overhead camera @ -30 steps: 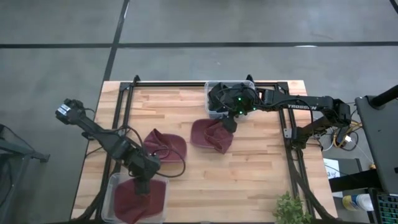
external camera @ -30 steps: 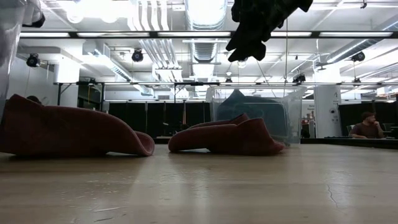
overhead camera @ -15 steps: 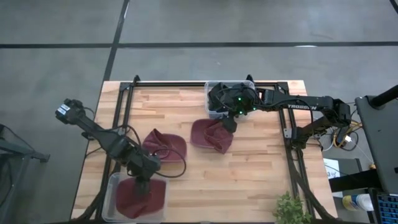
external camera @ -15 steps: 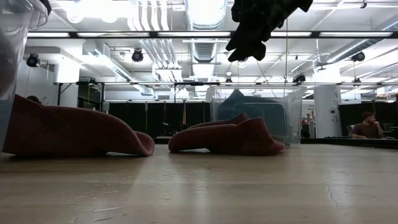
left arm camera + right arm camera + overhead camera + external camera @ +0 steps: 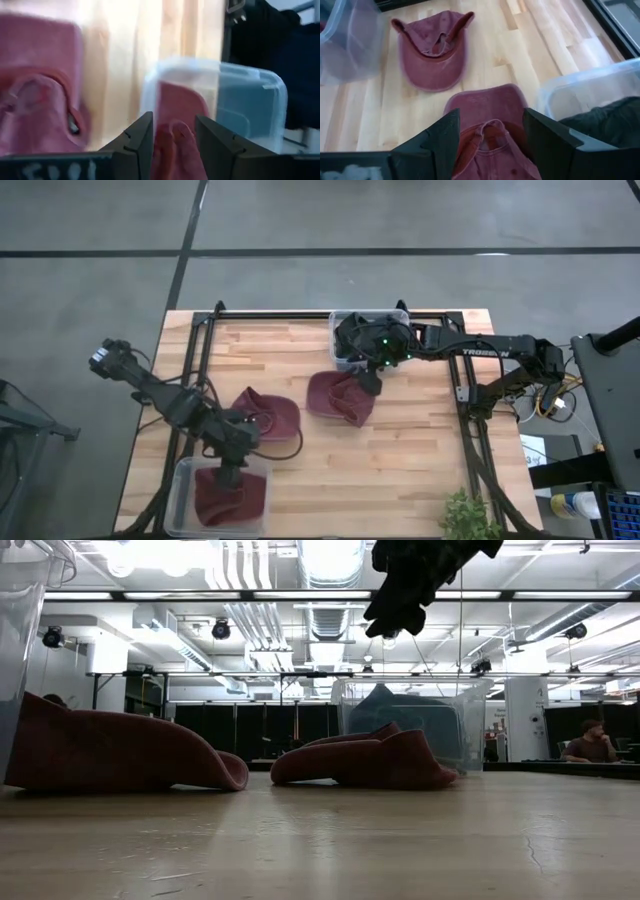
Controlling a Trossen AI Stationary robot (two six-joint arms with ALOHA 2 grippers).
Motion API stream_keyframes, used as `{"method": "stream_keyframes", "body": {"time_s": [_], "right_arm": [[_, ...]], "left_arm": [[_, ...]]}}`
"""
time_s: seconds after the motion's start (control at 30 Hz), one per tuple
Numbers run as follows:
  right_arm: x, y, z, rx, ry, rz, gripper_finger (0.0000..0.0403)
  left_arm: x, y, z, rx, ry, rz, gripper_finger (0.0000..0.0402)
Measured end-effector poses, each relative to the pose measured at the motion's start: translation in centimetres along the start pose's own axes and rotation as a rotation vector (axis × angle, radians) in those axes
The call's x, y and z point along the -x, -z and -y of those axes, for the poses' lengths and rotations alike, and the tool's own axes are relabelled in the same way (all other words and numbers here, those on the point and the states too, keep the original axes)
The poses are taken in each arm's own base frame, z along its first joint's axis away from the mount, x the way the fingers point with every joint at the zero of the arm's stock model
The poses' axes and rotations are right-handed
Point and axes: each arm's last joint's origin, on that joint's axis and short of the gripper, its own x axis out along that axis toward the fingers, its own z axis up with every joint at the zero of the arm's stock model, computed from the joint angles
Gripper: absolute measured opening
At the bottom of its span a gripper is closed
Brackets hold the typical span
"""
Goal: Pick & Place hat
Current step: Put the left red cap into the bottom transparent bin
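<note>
Three maroon hats show. One hat [image 5: 230, 498] lies in the clear near-left bin [image 5: 180, 500], under my left gripper [image 5: 232, 472], which is open. A second hat [image 5: 268, 415] lies upside down on the table just beyond that bin. The third hat [image 5: 340, 398] rests on the table against the far clear bin [image 5: 400, 315]. My right gripper [image 5: 370, 380] hangs open high above this third hat [image 5: 485, 130], touching nothing. My left gripper [image 5: 173, 132] holds nothing between its two fingers, coming from above at the bin's far rim.
The far bin [image 5: 590, 90] holds dark cloth. Black frame rails run along the table's left, right and far sides. A plant [image 5: 465, 520] stands at the near right corner. A seated person [image 5: 590, 745] shows far behind the table. Bare wood lies between the hats and the near edge.
The hat under my left gripper has drawn in from over the bin's near rim and now sits more compactly inside the bin. My left gripper has shifted slightly toward the table's right and far side. My right arm has kept still.
</note>
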Motion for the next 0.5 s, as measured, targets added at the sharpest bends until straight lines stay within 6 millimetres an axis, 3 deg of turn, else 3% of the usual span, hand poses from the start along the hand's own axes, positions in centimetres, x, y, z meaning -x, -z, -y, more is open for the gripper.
{"method": "stream_keyframes", "body": {"time_s": [0.5], "right_arm": [[-0.8,1.0,-5.1,0.168,-0.13,-0.001,0.021]], "left_arm": [[1.1,-2.0,-1.8,-0.071,-0.101,0.116,0.0135]]}}
